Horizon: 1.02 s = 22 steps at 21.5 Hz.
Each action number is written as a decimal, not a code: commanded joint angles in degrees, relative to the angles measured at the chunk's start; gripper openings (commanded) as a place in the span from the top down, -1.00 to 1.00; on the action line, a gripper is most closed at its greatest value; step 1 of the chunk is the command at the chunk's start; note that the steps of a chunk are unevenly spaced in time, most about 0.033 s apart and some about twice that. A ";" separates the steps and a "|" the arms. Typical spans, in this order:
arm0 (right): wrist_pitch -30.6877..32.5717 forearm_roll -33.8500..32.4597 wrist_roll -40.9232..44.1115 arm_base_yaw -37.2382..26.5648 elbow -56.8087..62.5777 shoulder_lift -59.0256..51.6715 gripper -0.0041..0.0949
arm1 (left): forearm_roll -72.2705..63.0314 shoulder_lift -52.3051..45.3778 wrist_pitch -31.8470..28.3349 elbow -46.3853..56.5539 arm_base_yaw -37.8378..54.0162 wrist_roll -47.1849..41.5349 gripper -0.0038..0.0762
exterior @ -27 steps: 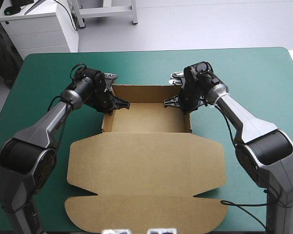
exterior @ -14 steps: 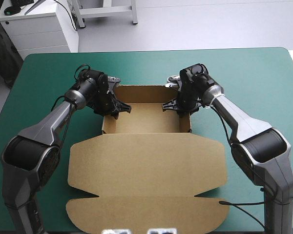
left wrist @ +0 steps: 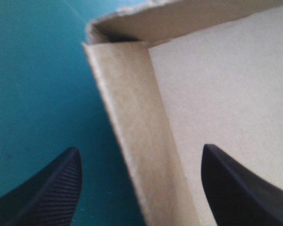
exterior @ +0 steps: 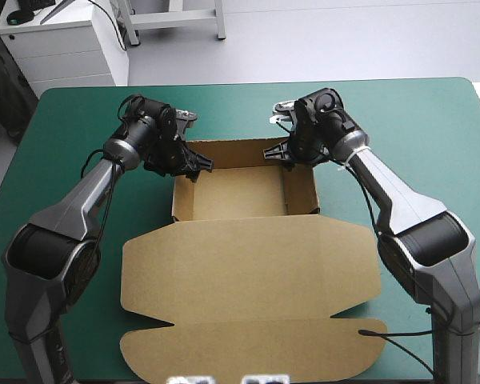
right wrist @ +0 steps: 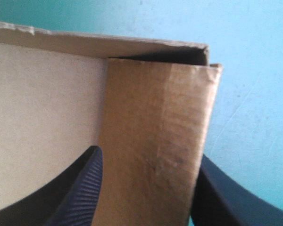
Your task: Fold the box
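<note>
The teal-green table (exterior: 432,120) carries the brown box (exterior: 224,192) at the centre of the high view, an open tray with its lid (exterior: 248,272) flat toward the lower edge. The risk, as I judge it: the tray is light, so an uneven squeeze could skew it or let a wall spring untucked. The left gripper (exterior: 198,164), at the tray's upper-left corner, stands wide open astride the left wall (left wrist: 132,117). The right gripper (exterior: 277,152), upper right, is open too, its fingers (right wrist: 87,188) close against the right wall (right wrist: 155,141)
</note>
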 commanded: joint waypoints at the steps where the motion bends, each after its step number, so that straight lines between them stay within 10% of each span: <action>1: 0.53 -3.03 -0.16 0.04 -2.39 -5.13 -0.09 | 2.07 -2.99 3.65 -5.34 -0.25 -0.29 -0.38; 10: 0.53 -6.13 -2.13 0.04 -5.33 -12.60 -0.09 | 3.16 -10.91 3.65 -14.45 -0.25 -0.29 -0.34; 17: 0.53 -5.29 -0.85 0.04 -5.58 -16.52 -0.06 | 4.49 -26.14 3.65 -14.45 -0.25 2.98 0.85; 22: 0.53 -5.29 -0.02 0.04 -5.58 -16.53 -0.06 | 4.47 -36.89 3.65 -7.33 -0.25 4.47 0.92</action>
